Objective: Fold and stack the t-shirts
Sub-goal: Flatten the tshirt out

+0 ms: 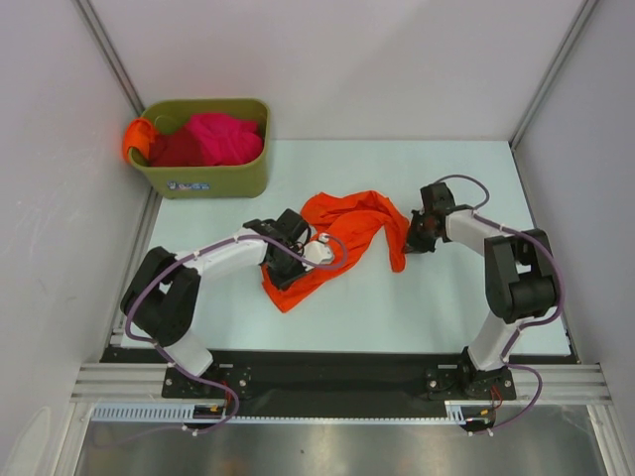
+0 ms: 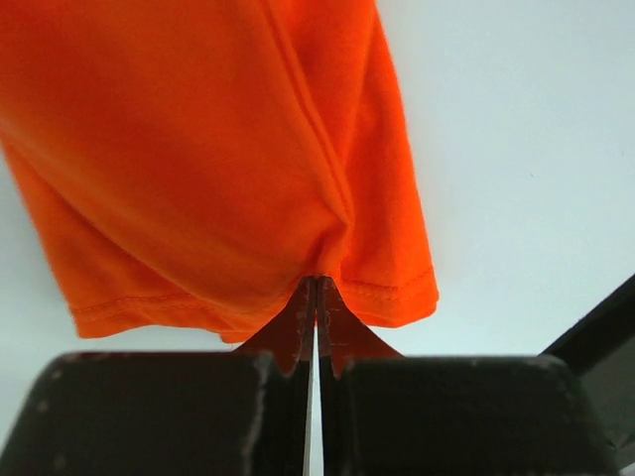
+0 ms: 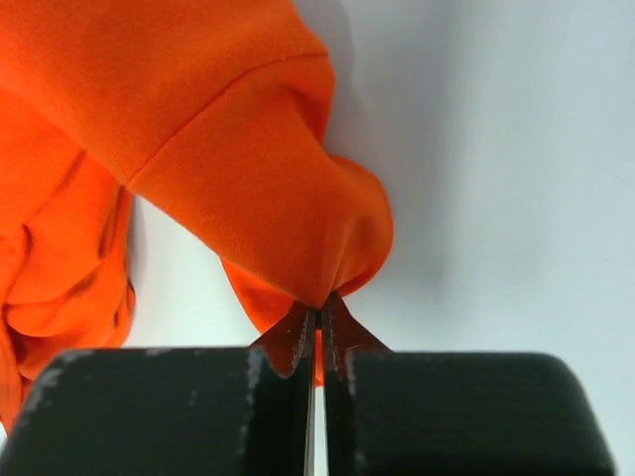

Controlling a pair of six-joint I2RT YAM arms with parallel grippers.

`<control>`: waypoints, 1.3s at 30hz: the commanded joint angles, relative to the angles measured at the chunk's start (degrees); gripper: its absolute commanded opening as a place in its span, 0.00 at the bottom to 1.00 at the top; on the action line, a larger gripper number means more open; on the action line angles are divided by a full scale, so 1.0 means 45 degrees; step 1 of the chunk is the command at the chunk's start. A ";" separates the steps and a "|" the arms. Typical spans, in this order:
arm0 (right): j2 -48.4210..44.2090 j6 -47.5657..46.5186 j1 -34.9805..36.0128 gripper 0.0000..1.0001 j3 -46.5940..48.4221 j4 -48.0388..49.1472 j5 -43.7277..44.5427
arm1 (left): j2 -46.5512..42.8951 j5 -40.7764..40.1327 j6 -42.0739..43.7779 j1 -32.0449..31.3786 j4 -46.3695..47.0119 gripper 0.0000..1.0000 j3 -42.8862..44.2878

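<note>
Orange t-shirt (image 1: 347, 223) tight in left gripper (image 2: 317, 290) and right gripper (image 3: 317, 305), pinches plain only wrist-side; bin (image 1: 213, 178) only overhead.

Plain white walls (image 1: 337, 59) close in a pale green tabletop (image 1: 446, 297) on the left, far and right. Grey metal struts (image 1: 112, 50) mark the far corners. Light is soft, even.

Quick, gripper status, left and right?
Left gripper: closed on the orange shirt.
Right gripper: closed on the same orange shirt.
</note>
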 commanded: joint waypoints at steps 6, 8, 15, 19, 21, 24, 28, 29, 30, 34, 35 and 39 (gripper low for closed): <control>-0.1406 -0.1064 -0.1452 0.00 0.3730 -0.1509 -0.0100 | -0.0785 -0.2548 -0.1164 0.1979 0.0626 0.00 0.4222; -0.1776 -0.1454 -0.1900 0.00 0.5409 -0.1882 -0.0061 | -0.0902 -0.3060 -0.1125 0.2564 0.0528 0.00 0.5438; -0.2676 -0.2373 -0.3209 0.00 1.0820 -0.3776 0.0075 | 0.0111 -0.4584 -0.0911 0.3720 -0.2044 0.00 1.3655; -0.3320 -0.2608 -0.3756 0.00 1.2833 -0.3994 0.0329 | 0.0583 -0.5639 -0.0073 0.3759 -0.2559 0.00 1.8345; -0.3807 -0.2706 -0.3894 0.00 1.3555 -0.3955 0.0388 | 0.0193 -0.6088 0.0163 0.3759 -0.2015 0.00 1.8123; -0.4355 -0.2940 -0.3953 0.00 1.3930 -0.3800 0.0641 | -0.0569 -0.6344 0.0282 0.3759 -0.1737 0.00 1.7749; -0.5370 -0.2630 -0.3953 0.00 1.3035 -0.3292 0.0468 | -0.0727 -0.5857 -0.0148 0.3759 -0.2226 0.00 1.7555; -0.5431 -0.2435 -0.3953 0.00 1.2781 -0.3174 0.0311 | -0.0727 -0.5817 -0.0187 0.3759 -0.2187 0.00 1.7399; -0.5451 -0.2336 -0.3953 0.00 1.2643 -0.3077 0.0174 | -0.0630 -0.5816 -0.0168 0.3778 -0.2090 0.00 1.7262; -0.5353 -0.2452 -0.3953 0.00 1.2485 -0.3193 0.0230 | -0.0045 -0.5816 -0.0032 0.3798 -0.1875 0.00 1.7865; -0.5334 -0.2491 -0.3953 0.00 1.2524 -0.3212 0.0251 | 0.0034 -0.5855 0.0046 0.3817 -0.1778 0.00 1.7904; -0.5100 -0.2648 -0.3953 0.00 1.2486 -0.3563 0.0212 | 0.0133 -0.5622 -0.0011 0.3798 -0.1816 0.00 1.7265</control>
